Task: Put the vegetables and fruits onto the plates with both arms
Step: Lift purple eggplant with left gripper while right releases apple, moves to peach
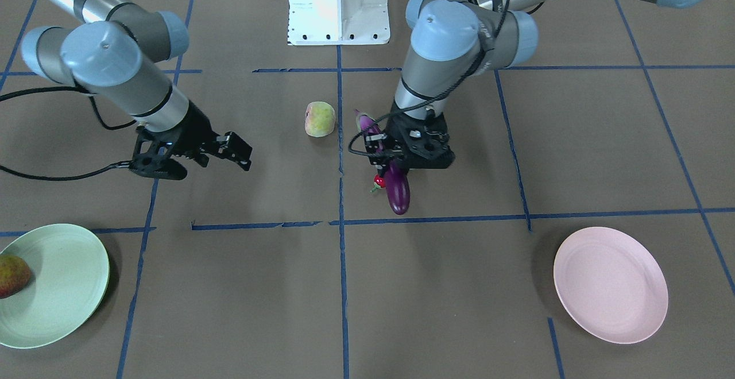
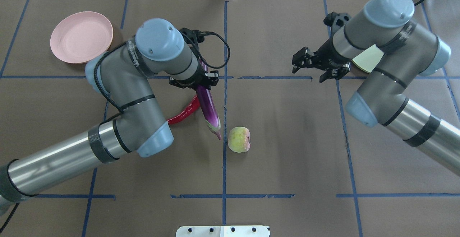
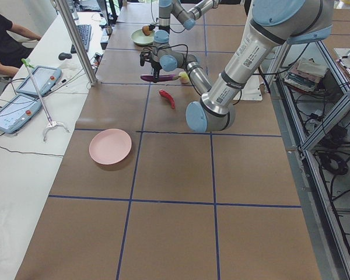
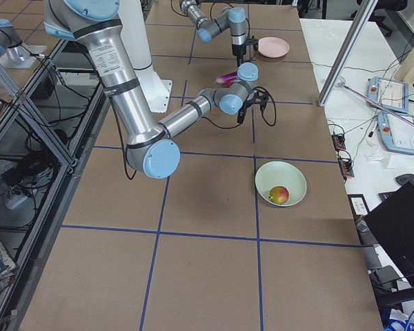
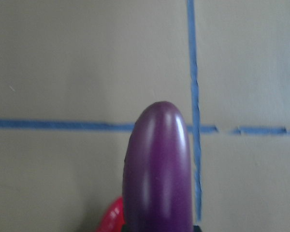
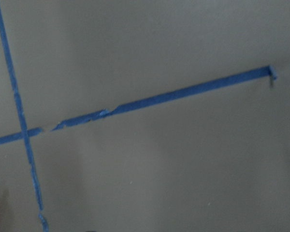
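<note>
My left gripper point(image 1: 391, 163) is shut on the long purple eggplant point(image 1: 396, 190) near its middle, and the eggplant point(image 2: 208, 107) points toward the peach. The eggplant's rounded end shows in the lower middle of the left wrist view point(image 5: 157, 169). The red chili point(image 2: 185, 113) lies on the table beside and partly under the eggplant. The pale yellow-green peach point(image 1: 320, 119) sits on the table near the centre line. My right gripper point(image 1: 232, 150) is open and empty above the table, to the peach's side. The pomegranate-like fruit point(image 1: 11, 275) lies on the mint green plate point(image 1: 63, 298). The pink plate point(image 1: 610, 284) holds nothing.
The white base block point(image 1: 339, 6) stands at the robot's edge of the table. Blue tape lines point(image 1: 341, 252) divide the brown table into squares. In the overhead view the green plate point(image 2: 363, 64) is mostly hidden behind my right arm. Operators' desks show in the side views.
</note>
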Robot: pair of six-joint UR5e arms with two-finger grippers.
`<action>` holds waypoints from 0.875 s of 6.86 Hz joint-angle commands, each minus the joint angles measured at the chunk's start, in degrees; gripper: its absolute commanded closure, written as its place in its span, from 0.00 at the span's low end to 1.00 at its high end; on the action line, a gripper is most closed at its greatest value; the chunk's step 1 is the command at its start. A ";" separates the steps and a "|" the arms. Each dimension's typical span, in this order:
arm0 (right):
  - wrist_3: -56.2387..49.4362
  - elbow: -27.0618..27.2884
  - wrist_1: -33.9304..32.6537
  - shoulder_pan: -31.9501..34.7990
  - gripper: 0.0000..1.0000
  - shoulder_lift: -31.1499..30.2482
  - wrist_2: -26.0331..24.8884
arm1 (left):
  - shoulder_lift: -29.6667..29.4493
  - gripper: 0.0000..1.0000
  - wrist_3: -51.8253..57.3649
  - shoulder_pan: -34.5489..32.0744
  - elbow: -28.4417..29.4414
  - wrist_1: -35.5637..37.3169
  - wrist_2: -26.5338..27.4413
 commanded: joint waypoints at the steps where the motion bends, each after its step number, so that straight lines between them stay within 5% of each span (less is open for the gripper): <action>1: 8.59 0.44 -0.42 -7.15 0.00 3.15 -4.19 | 4.12 1.00 13.74 -9.65 1.43 0.12 -0.17; 3: 8.63 0.08 -10.99 -9.89 0.00 7.97 -5.44 | 4.49 1.00 25.86 -16.87 10.71 -0.05 -2.72; 6: 8.72 -3.24 -12.99 -13.15 0.00 11.59 -8.34 | 3.62 1.00 32.44 -21.04 30.41 -15.06 -2.72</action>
